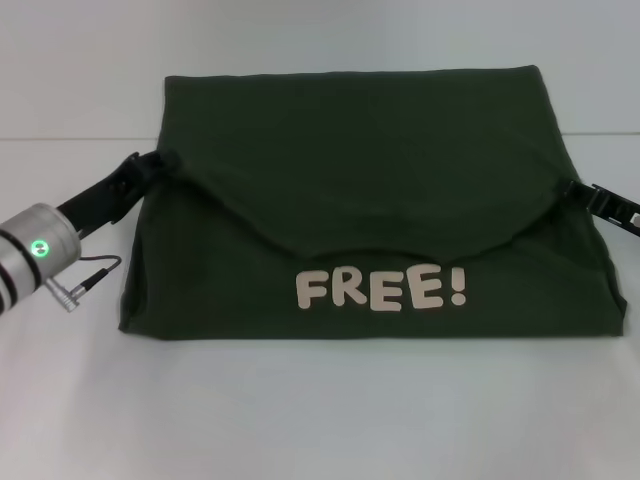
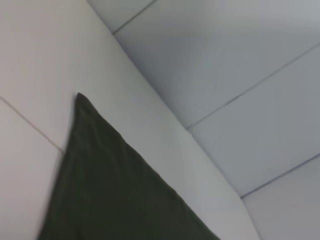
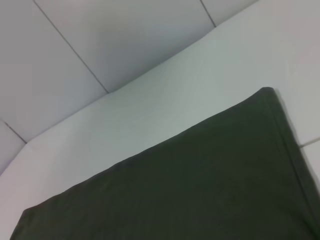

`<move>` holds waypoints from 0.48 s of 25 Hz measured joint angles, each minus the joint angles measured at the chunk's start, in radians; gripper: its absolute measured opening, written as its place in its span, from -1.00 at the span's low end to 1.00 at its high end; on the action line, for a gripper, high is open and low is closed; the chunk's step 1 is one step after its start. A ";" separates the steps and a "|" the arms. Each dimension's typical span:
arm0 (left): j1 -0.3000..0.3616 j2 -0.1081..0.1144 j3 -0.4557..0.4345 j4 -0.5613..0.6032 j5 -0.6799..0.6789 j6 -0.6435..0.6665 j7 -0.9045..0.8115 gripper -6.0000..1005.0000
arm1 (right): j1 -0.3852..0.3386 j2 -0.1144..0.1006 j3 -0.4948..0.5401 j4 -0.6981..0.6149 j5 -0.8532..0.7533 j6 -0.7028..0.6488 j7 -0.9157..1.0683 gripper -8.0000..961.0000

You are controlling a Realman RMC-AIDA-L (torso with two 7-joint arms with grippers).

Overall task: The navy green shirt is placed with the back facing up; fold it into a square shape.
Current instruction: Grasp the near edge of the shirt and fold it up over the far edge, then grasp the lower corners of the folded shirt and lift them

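Observation:
The navy green shirt [image 1: 350, 170] lies on the white table, folded into a wide block. A flap is laid over its front, and below that flap's curved edge white letters read "FREE!" [image 1: 380, 288]. My left gripper [image 1: 163, 163] pinches the flap's left corner at the shirt's left edge. At the right edge, my right gripper [image 1: 572, 189] holds the flap's right corner, with most of that arm out of frame. The fabric sags in a curve between the two held corners. Each wrist view shows only a stretch of shirt [image 2: 110, 190] [image 3: 200, 185] on the table, with no fingers.
The white table [image 1: 320, 410] stretches in front of the shirt and to both sides. A seam line in the table runs behind the shirt. The left arm's silver wrist [image 1: 35, 250] with a green light and a small cable sits low at the left.

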 joint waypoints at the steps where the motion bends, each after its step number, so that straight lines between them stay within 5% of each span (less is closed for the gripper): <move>1: 0.006 0.000 0.000 0.001 -0.012 0.003 0.003 -0.82 | -0.002 0.000 0.001 0.000 0.001 -0.004 -0.001 -0.66; 8: 0.036 0.003 0.006 0.003 -0.031 0.024 0.002 -0.31 | -0.023 -0.003 0.008 -0.011 0.031 -0.050 0.001 -0.07; 12: 0.078 0.040 0.068 0.032 0.016 0.178 -0.044 0.03 | -0.066 -0.023 0.004 -0.025 0.038 -0.202 -0.008 0.34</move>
